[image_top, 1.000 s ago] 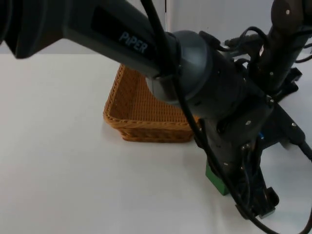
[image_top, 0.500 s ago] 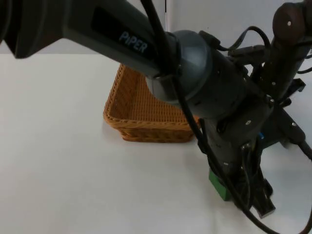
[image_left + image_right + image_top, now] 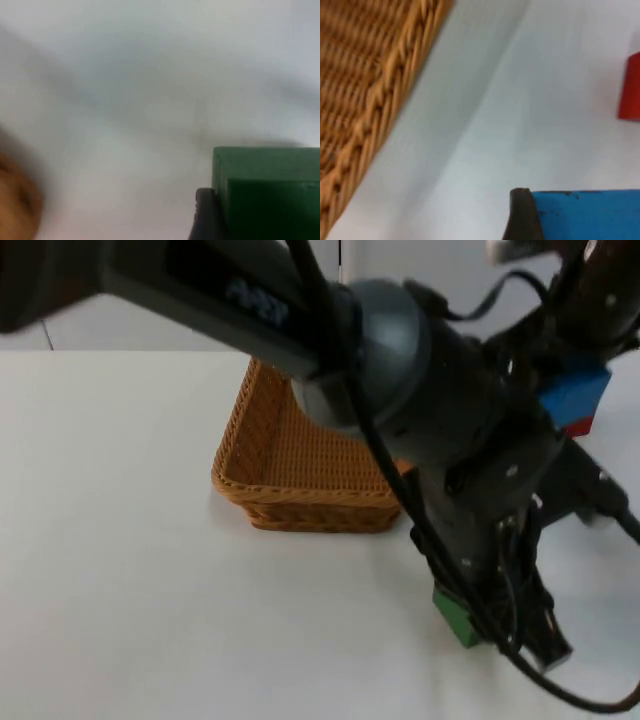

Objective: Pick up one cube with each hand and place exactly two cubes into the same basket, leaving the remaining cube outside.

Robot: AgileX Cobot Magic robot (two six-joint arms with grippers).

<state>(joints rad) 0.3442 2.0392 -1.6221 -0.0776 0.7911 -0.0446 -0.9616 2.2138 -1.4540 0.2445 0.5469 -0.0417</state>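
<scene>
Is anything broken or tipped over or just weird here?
Nothing stands out. The basket sits flat and whole. The left pincer holds the green cube, the right pincer holds the blue cube up in the air, and the red cube rests on the table.

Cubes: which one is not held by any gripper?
The red cube: it lies on the table, while the blue cube and green cube sit in grippers.
</scene>
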